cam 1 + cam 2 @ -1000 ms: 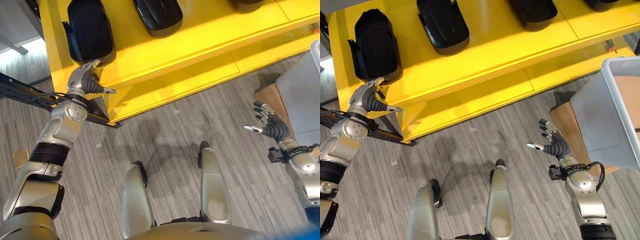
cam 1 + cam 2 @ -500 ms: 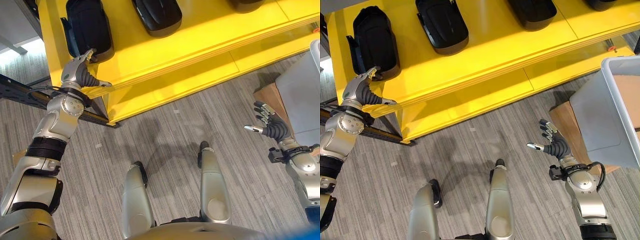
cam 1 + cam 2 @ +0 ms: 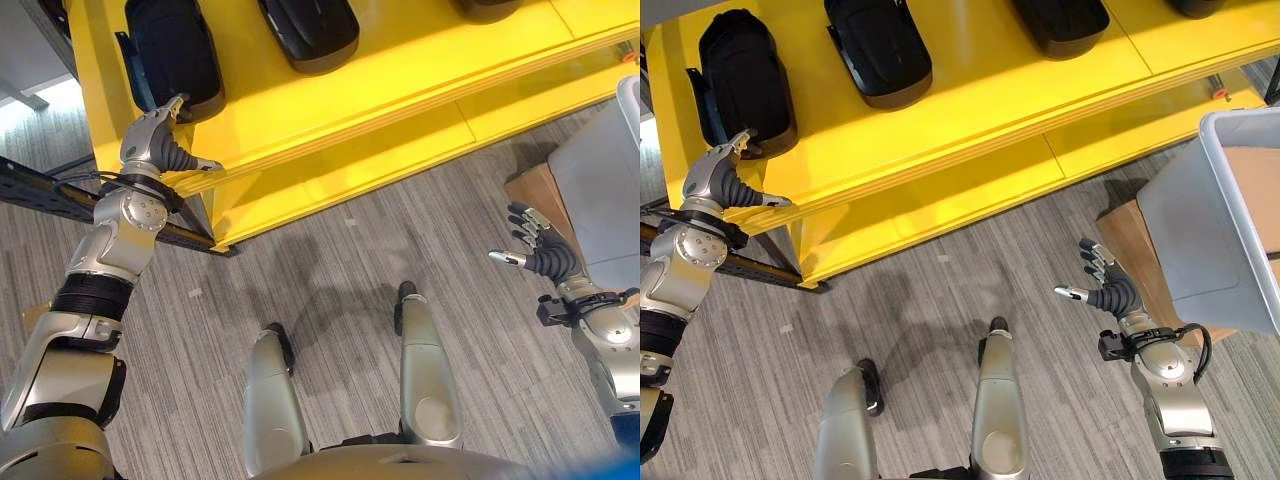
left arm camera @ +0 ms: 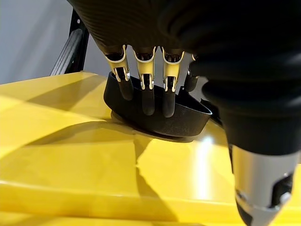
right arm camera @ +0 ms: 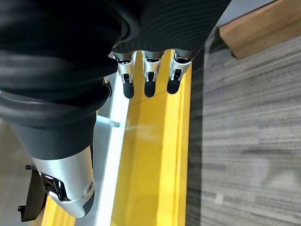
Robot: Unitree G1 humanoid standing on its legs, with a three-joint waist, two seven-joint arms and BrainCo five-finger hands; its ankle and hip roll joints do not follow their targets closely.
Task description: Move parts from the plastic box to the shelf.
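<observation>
Black part [image 3: 738,75]: set at the yellow shelf's [image 3: 970,90] left corner. Left hand [image 3: 155,150] held relaxed, empty, beside it. Right hand [image 3: 1105,285] spread, empty, near plastic box [image 3: 1200,230].

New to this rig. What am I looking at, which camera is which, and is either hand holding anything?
It is a two-legged humanoid with two silver arms. The two wide pictures come from a stereo camera on its head, looking down; the two close ones come from cameras on each wrist.

In front stands a yellow shelf with black parts on its top board. The left hand is at the shelf's front edge beside the nearest black part, fingers relaxed, holding nothing. The right hand hangs open over the floor next to the grey plastic box, which sits on a brown cardboard box.
</observation>
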